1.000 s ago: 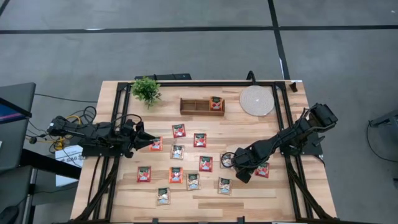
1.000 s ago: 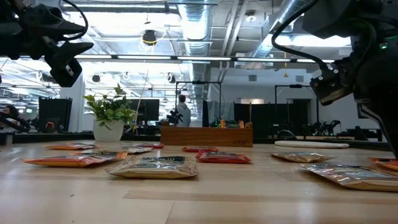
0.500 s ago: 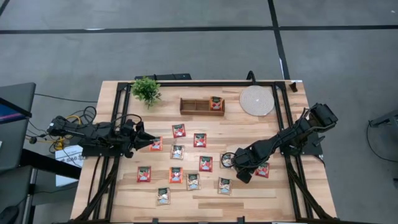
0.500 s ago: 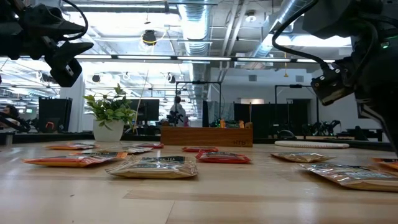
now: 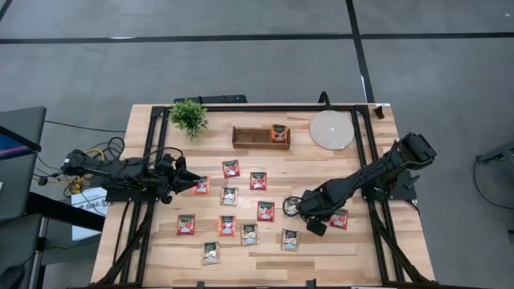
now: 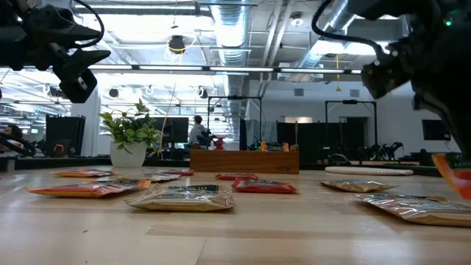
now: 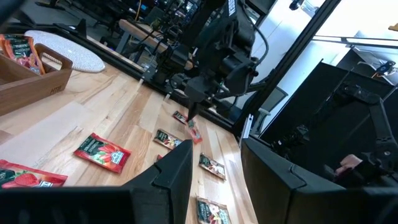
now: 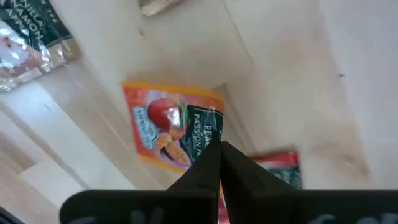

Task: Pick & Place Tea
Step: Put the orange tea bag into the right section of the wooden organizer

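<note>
Several tea sachets, red, orange and pale green-white, lie flat on the wooden table (image 5: 161,241); one more stands in the right compartment of the brown tray (image 5: 261,136). My right gripper (image 5: 307,215) hangs over the table's right half, pointing down, shut on an orange sachet (image 8: 174,127). That sachet also shows at the right edge of the low view (image 6: 455,175) and under the gripper in the left wrist view (image 7: 194,132). My left gripper (image 5: 183,178) waits level at the table's left, open, nothing between its fingers. My right gripper pinches the orange sachet at one edge (image 8: 208,148) between its two shut fingers, coming from above and pointing down. The sachet hangs tilted below the fingertips, lifted off the table, above a red sachet (image 8: 280,169) that lies flat.
A potted plant (image 5: 189,116) stands at the far left and a round pale disc (image 5: 332,129) at the far right, beside the tray. A red sachet (image 5: 339,218) lies just right of my right gripper. Black frame rails run along both table sides.
My right gripper has gone up with its wrist rolling slightly, staying shut. The orange sachet has come up off the table with it and now hangs tilted below the fingers. The left arm has kept still.
</note>
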